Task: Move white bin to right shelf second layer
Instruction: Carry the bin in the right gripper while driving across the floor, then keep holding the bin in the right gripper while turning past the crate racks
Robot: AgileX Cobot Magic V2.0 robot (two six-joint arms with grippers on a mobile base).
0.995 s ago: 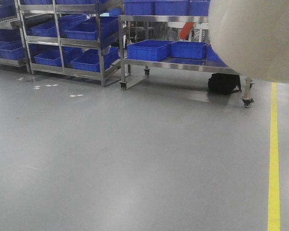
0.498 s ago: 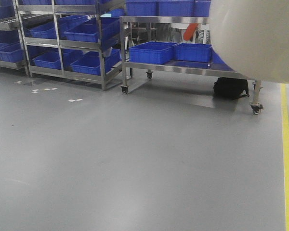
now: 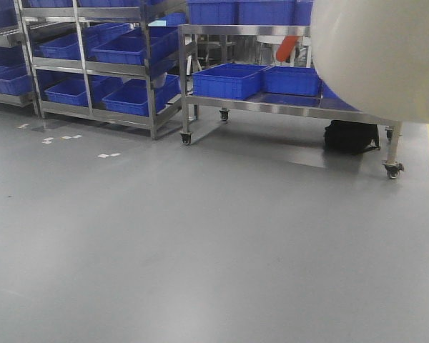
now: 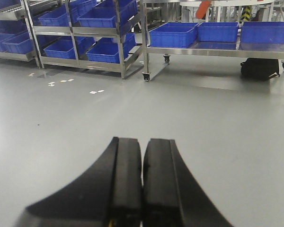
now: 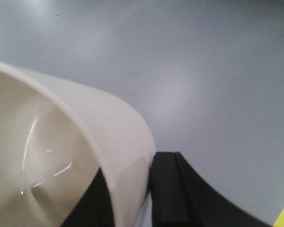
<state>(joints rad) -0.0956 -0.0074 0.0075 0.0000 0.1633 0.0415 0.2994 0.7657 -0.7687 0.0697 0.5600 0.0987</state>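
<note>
**White bin gripped by the right arm**

Front view: you see the white bin [image 3: 379, 57] filling the upper right of the frame, in front of a wheeled steel table [image 3: 243, 29] carrying blue crates [image 3: 232, 80].

Left wrist view: your left gripper [image 4: 143, 142] has its fingers pressed together with nothing between them, over grey floor [image 4: 217, 123].

Right wrist view: your right gripper [image 5: 130, 189] pinches the bin's wall at lower centre, one finger inside the tub and one outside.

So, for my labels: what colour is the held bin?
Plain cream-white bin, best in the right wrist view.
</note>
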